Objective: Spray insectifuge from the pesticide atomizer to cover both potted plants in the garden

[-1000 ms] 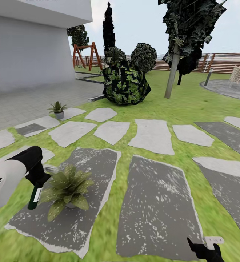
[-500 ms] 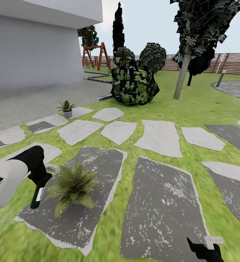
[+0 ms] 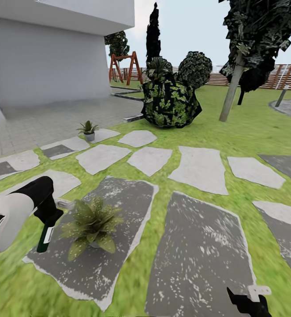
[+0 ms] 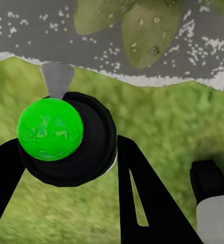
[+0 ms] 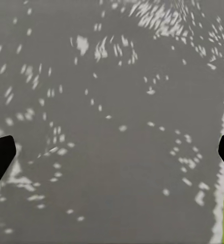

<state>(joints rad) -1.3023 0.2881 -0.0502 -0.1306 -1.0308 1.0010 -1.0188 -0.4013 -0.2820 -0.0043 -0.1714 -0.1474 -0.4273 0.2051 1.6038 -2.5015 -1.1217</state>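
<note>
Dark green with a pale label, the spray bottle (image 3: 44, 236) hangs upright in the left gripper (image 3: 48, 215), which is clamped on its neck; in the left wrist view the bottle (image 4: 51, 129) is seen end-on between the dark fingers (image 4: 142, 198), its grey nozzle (image 4: 56, 79) aimed toward the leaves. The bottle sits just beside the near plant (image 3: 91, 222), a low rosette standing on a dark stepping stone (image 3: 114, 202) in the lawn (image 3: 233, 132). The step in hand appears to be spraying this first plant. To do it well, the nozzle should be kept trained on the rosette and swept across it so that the far leaves are wetted as well as the near ones; the bottle must not be allowed to brush the foliage. The second plant (image 3: 88, 130) stands well apart on a pale stone near the paved area and, by this judgement, is yet to be reached. The right gripper (image 3: 247, 304) idles low over another dark stone, fingers spread wide and empty.
</note>
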